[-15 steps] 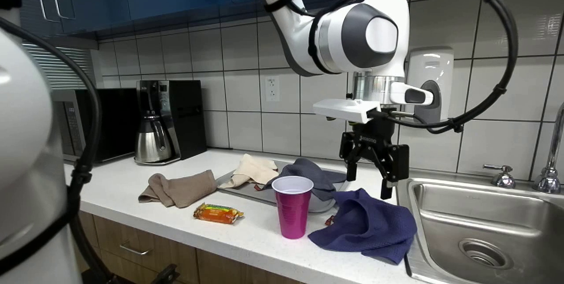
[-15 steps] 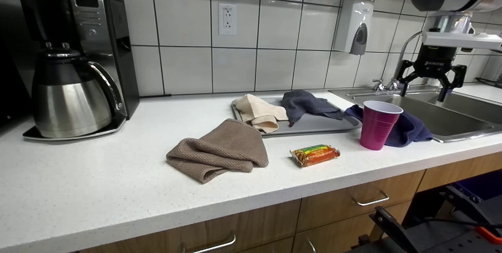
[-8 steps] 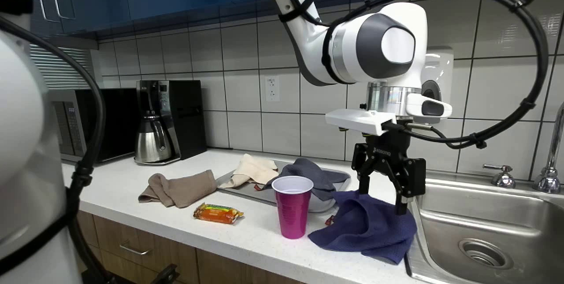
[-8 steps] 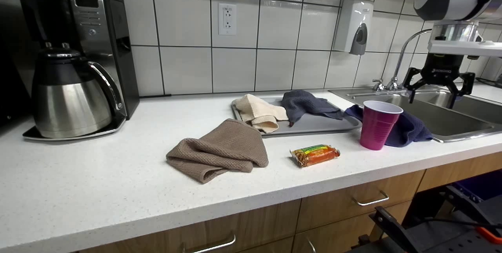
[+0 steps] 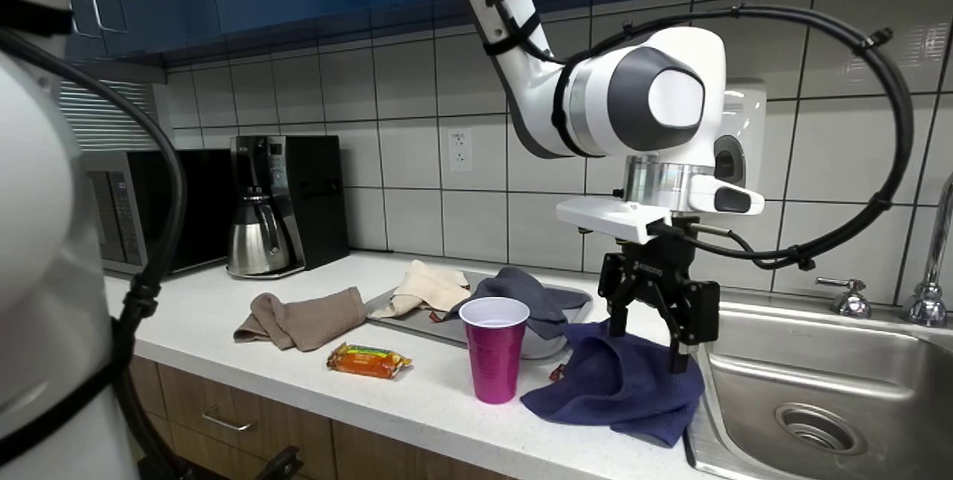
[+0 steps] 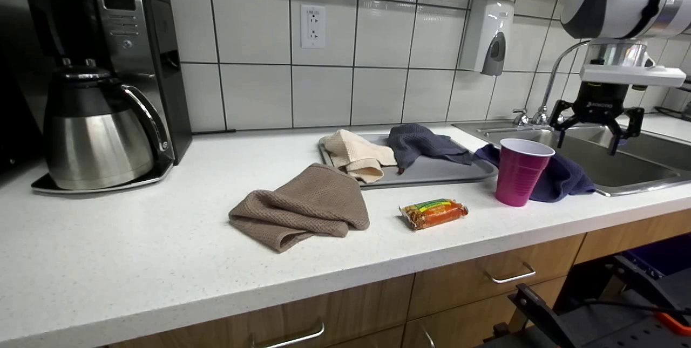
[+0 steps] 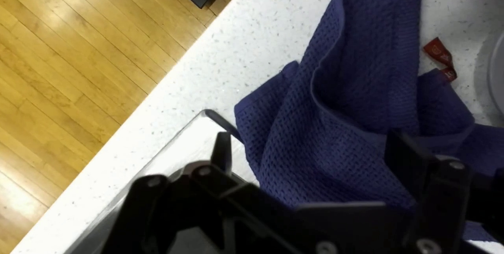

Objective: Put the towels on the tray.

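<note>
Cream towel (image 6: 356, 155), slate-blue towel (image 6: 424, 145): on grey tray (image 6: 440, 172), far side of bench (image 6: 135, 245); brown waffle-weave towel (image 6: 318, 197): on bench, left of tray; navy waffle-weave towel (image 7: 315, 159): on bench, right, beside sink (image 5: 811, 383); magenta cup (image 5: 497, 361): near side; orange snack packet (image 6: 434, 213): between brown towel and cup; Robotiq gripper (image 5: 648, 344): over navy towel, jaws wide apart
</note>
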Available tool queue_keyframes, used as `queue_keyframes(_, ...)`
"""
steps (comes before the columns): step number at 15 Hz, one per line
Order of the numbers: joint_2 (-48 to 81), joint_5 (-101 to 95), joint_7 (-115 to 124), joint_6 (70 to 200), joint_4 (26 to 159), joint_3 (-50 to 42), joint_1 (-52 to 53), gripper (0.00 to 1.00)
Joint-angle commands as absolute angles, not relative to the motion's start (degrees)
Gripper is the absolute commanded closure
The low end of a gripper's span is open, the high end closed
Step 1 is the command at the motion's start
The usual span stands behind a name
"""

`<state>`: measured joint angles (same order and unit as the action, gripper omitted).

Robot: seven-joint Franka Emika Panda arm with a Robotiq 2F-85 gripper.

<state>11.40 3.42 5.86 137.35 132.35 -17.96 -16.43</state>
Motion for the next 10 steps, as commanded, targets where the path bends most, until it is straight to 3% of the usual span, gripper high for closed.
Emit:
queue_keyframes(1,14.19,6.46,5.51,137.55,128.83,-16.39,-16.62,0.00)
queue_keyframes(10,22.19,7.81,7.49,136.14,120.06,-14.62,-15.75,0.00)
